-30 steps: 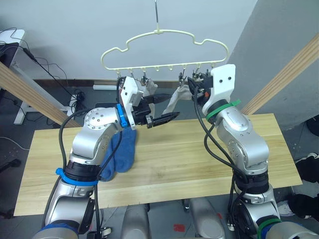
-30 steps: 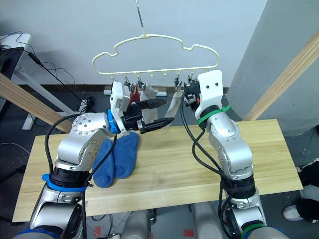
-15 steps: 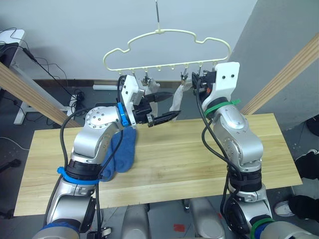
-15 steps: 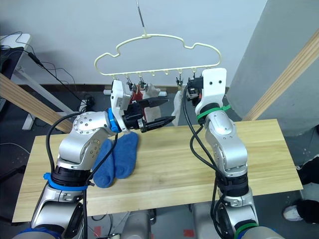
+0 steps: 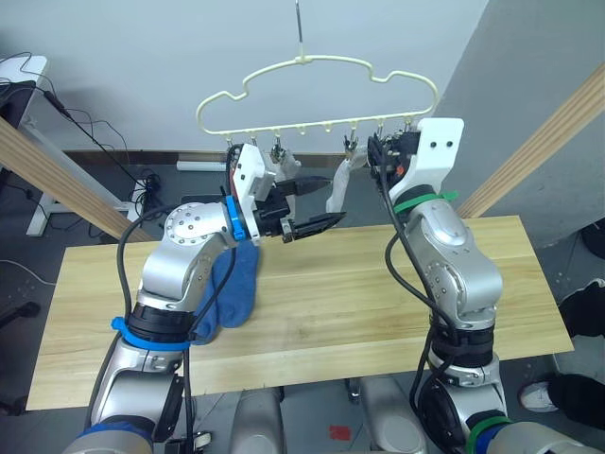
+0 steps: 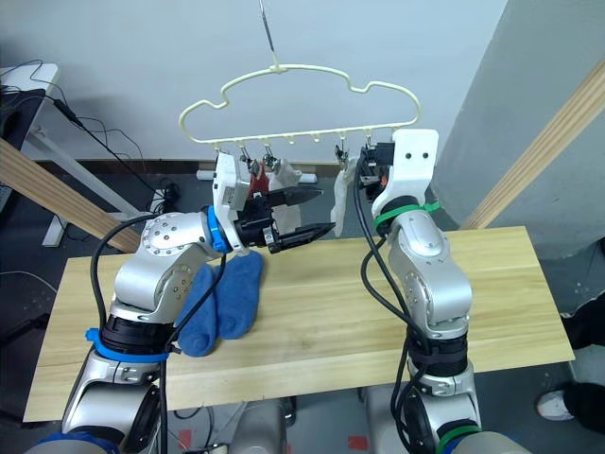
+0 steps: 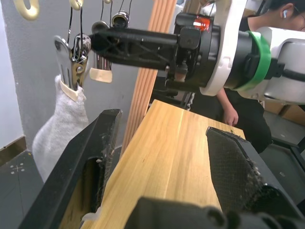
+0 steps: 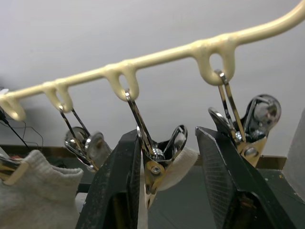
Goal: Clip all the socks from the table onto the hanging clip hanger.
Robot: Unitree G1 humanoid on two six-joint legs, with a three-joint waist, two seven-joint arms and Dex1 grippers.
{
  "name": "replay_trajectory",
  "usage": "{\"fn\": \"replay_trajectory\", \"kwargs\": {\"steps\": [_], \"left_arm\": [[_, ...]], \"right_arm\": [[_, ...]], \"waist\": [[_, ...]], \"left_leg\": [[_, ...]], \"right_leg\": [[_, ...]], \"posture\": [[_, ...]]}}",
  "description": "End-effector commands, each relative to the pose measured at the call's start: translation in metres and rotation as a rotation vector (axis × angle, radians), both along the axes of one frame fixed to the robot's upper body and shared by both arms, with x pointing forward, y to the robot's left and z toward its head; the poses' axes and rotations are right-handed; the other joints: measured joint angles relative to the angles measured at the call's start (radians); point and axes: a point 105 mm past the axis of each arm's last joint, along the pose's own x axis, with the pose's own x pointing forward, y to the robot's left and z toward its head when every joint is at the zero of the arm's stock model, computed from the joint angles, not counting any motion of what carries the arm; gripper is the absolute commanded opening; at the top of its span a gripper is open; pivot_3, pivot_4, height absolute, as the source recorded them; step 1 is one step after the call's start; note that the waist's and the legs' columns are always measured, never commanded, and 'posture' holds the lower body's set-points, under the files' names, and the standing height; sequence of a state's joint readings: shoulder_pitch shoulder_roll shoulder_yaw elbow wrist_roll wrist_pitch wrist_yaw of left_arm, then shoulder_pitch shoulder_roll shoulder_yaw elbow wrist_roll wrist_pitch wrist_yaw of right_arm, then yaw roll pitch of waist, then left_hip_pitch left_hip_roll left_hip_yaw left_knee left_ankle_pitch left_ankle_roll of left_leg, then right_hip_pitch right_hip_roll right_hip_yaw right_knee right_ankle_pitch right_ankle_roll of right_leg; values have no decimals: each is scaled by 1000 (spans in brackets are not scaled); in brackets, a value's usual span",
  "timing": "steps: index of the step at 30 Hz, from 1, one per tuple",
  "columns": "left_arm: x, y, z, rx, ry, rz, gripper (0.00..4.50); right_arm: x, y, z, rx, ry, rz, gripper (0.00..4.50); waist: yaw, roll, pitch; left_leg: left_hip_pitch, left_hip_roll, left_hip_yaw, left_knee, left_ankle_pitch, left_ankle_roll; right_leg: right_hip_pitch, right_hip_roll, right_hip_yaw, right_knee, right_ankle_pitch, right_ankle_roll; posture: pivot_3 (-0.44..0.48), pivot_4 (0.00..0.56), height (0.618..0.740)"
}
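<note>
Clip hanger hangs above table far edge. Right gripper, fingers apart, straddles an empty clip. Left gripper open, empty. Blue socks lie left.

We see the pale yellow clip hanger hanging by its hook above the far edge of the tabletop, its metal clips in a row. Two light grey socks and a rust red sock hang clipped from it. Two blue socks lie side by side on the light wood planks.
</note>
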State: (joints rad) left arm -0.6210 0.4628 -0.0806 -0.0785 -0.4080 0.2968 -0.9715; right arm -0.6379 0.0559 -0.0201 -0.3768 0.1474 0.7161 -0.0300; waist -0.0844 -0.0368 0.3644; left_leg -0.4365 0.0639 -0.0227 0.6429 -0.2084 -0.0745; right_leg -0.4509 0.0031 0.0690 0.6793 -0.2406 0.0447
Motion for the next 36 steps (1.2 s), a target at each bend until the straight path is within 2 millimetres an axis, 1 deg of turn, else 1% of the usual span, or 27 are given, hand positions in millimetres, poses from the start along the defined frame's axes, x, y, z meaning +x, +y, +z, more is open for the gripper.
{"fn": "replay_trajectory", "kwargs": {"steps": [1, 8, 16, 24, 36], "left_arm": [[-5, -5, 8, -1, -44, -24, 3217], [-5, -5, 6, 2, -39, -24, 3217], [-5, -6, 5, 2, -33, -22, 3217], [-5, -6, 4, 4, -31, -23, 3217], [-6, -7, 2, 8, -25, -30, 3217]], "right_arm": [[-10, 0, 15, 43, -57, 21, 1845], [-12, 5, 16, 78, -45, 53, 1845], [-13, 3, 20, 111, -41, 33, 1845], [-15, 1, 20, 126, -32, 13, 1845], [-20, 6, 19, 174, -9, 40, 1845]], "waist": [[0, 0, 0], [0, 0, 0], [0, 0, 0], [-1, 0, 0], [-2, 0, 0]], "left_leg": [[0, 0, 0, 0, 0, 0], [0, 0, 0, 0, 0, 0], [0, 0, 0, 0, 0, 0], [0, 0, 0, 0, 0, 0], [0, 0, 0, 0, 0, 0]], "right_leg": [[0, 0, 0, 0, 0, 0], [0, 0, 0, 0, 0, 0], [0, 0, 0, 0, 0, 0], [0, 0, 0, 0, 0, 0], [0, 0, 0, 0, 0, 0]], "posture": [[-129, 319, 740], [-129, 319, 740], [-130, 318, 740], [-130, 318, 740], [-138, 312, 740]]}}
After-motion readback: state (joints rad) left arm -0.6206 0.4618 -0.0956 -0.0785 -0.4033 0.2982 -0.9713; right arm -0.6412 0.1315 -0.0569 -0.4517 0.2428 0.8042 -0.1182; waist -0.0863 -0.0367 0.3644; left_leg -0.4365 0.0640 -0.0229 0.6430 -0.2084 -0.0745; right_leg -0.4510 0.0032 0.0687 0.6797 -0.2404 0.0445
